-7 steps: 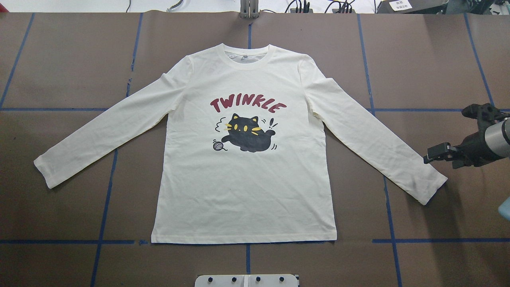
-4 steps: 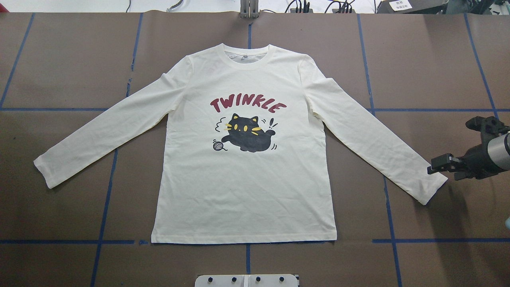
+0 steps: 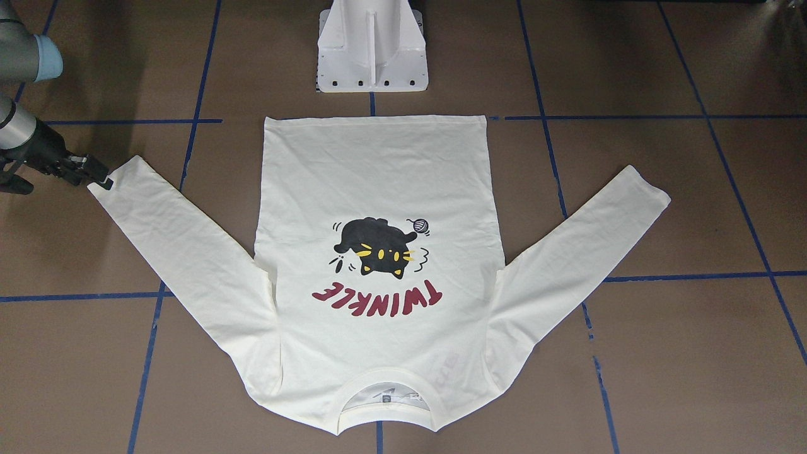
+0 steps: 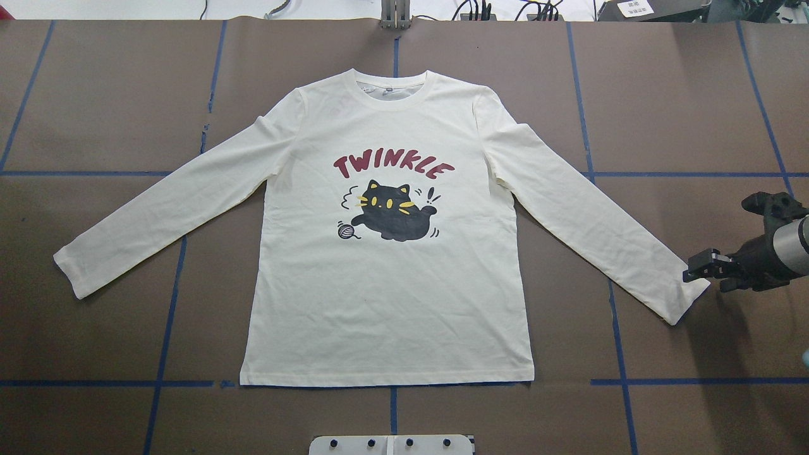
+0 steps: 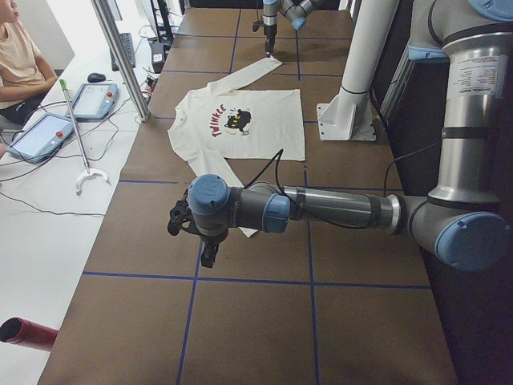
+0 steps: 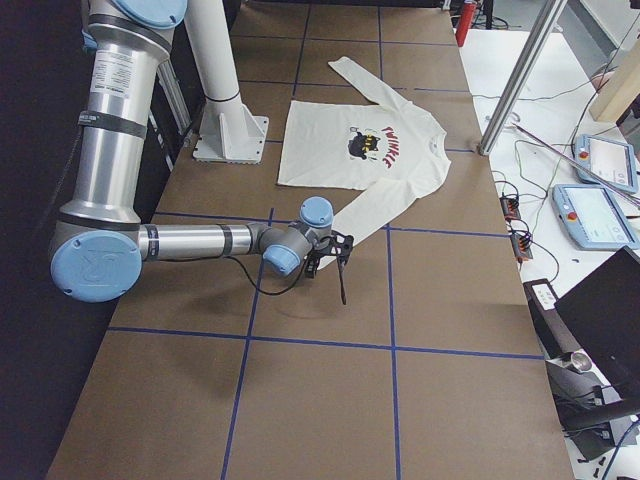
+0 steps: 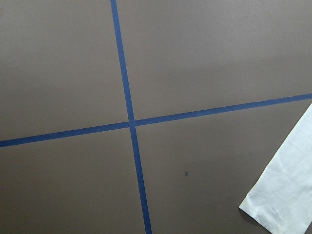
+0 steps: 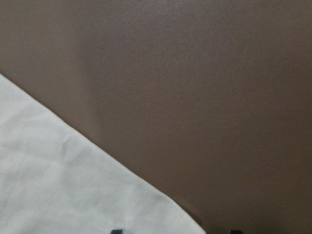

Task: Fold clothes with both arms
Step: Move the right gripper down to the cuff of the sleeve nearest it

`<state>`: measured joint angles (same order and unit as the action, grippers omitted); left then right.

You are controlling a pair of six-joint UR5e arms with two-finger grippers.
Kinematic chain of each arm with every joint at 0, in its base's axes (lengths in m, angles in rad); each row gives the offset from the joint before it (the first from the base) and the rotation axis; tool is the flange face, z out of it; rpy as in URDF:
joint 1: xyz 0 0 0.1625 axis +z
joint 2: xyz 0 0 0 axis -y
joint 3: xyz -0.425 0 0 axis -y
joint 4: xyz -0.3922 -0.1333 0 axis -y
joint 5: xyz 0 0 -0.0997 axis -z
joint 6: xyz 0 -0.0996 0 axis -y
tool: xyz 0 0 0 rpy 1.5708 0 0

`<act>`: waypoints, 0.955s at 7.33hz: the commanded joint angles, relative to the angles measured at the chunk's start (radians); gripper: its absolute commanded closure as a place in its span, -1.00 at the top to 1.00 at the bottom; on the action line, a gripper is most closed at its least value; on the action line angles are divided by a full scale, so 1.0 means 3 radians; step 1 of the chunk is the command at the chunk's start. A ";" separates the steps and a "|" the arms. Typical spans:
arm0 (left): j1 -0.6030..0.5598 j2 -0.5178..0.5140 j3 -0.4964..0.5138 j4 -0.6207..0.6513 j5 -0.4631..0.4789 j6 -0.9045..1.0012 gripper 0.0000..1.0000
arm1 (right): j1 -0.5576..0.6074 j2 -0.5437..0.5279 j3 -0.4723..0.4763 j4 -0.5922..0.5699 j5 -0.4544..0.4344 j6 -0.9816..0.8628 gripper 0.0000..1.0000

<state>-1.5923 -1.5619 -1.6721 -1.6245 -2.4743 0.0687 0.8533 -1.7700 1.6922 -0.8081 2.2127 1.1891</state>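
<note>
Right claw (image 4: 690, 275) hangs at the cuff of the T-shirt (image 4: 385, 303).

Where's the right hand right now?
In the overhead view it's near the right edge: the right hand is at the cuff of the T-shirt sleeve on that side.

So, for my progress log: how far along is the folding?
Nothing is folded: the shirt lies flat, sleeves spread. In hand: the right hand, open, is at the right cuff; the left hand hangs near the other cuff. Left: sleeves and body folds.
</note>
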 commanded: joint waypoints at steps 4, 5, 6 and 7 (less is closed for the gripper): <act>0.0000 -0.0009 -0.0025 0.0005 0.0005 0.0001 1.00 | 0.0004 0.0015 0.0014 0.0004 0.0053 0.0137 -1.00; 0.0000 -0.0009 -0.0020 0.0005 0.0010 0.0006 1.00 | -0.0001 0.0030 0.0182 -0.0062 0.0094 0.0294 -1.00; 0.0000 -0.0019 -0.0025 0.0000 0.0010 0.0006 1.00 | -0.0001 0.0101 0.0442 -0.0174 0.0120 0.0448 -1.00; 0.0000 -0.0025 -0.0025 0.0000 0.0010 0.0006 1.00 | -0.0001 0.0532 0.0642 -0.0651 0.0161 0.0717 -1.00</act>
<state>-1.5923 -1.5669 -1.6793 -1.6239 -2.4716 0.0704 0.8532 -1.7192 1.8032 -0.8779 2.2465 1.3187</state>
